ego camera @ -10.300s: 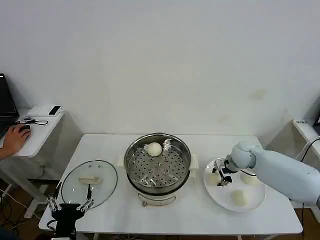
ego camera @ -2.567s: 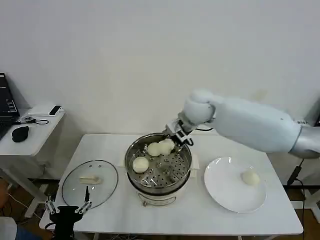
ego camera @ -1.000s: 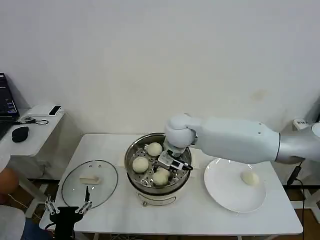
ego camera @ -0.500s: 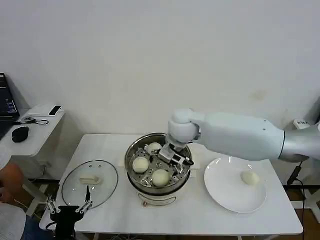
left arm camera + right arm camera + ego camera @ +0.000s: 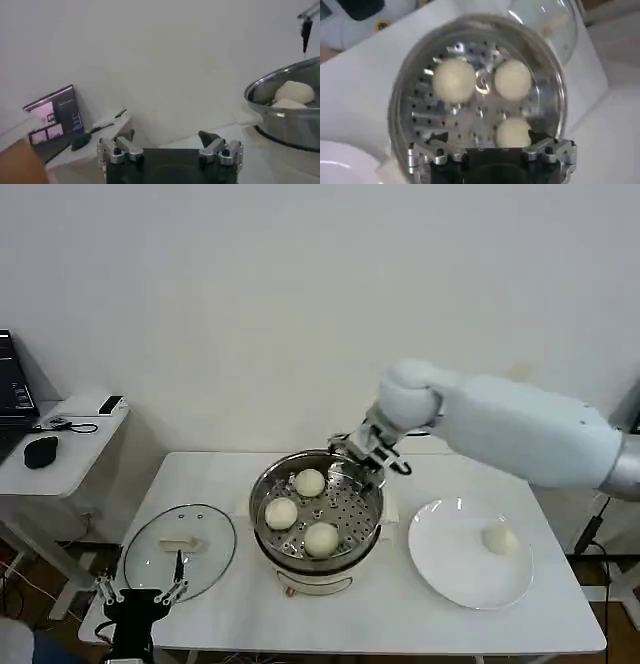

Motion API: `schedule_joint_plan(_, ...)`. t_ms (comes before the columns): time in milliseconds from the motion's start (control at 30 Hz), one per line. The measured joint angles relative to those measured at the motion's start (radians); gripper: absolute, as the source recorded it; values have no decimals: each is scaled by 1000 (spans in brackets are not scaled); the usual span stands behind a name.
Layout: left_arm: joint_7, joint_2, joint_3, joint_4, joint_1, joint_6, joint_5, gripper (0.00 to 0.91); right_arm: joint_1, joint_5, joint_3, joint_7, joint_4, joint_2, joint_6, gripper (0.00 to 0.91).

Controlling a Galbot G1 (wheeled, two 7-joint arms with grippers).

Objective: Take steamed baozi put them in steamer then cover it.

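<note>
A: Right gripper (image 5: 368,455): position and finger state?

B: It hangs above the far right rim of the round shiny stainless-steel steamer (image 5: 372,519), fingers spread, nothing between them.

A: Contents below it?

B: Three smooth cream-white steamed baozi (image 5: 309,482) (image 5: 281,512) (image 5: 321,538) lie on the perforated tray, apart from one another. A fourth bun (image 5: 500,538) rests on the flat white plate (image 5: 450,569), to the gripper's right and nearer the robot.

A: The cover?

B: The round clear glass cover (image 5: 180,551) with its cream-white bar handle lies flat on the white table (image 5: 390,619), left of the steamer.

A: Left gripper (image 5: 140,594)?

B: Parked at the table's near left edge, just before the cover, fingers spread and empty.
</note>
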Motion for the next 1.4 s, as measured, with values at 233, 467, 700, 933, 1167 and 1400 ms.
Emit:
schedule_joint_plan(233,2,11,5,7,-11,1,-8,907,-48,-32,34,10,-15,-154,-24,907)
schedule_joint_plan(467,4,15,12,11,-17,3,-9,907,-150,-70,106,27,-20,-302,-46,907)
schedule_joint_plan(700,6,18,18,19,-20,3,-9,907,-345,-116,248,34,-35,-416,-53,907)
schedule_joint_plan(933,7,20,19,23,-24,4,-9,907,-545,-162,400,40,-70,-458,-52,907)
schedule_joint_plan(1167,9,19,17,21,-22,5,-8,907,-659,-198,484,45,-121,-457,-54,907)
schedule_joint_plan(1400,9,16,12,18,-18,5,-8,907,-719,-232,524,52,-176,-427,-54,907)
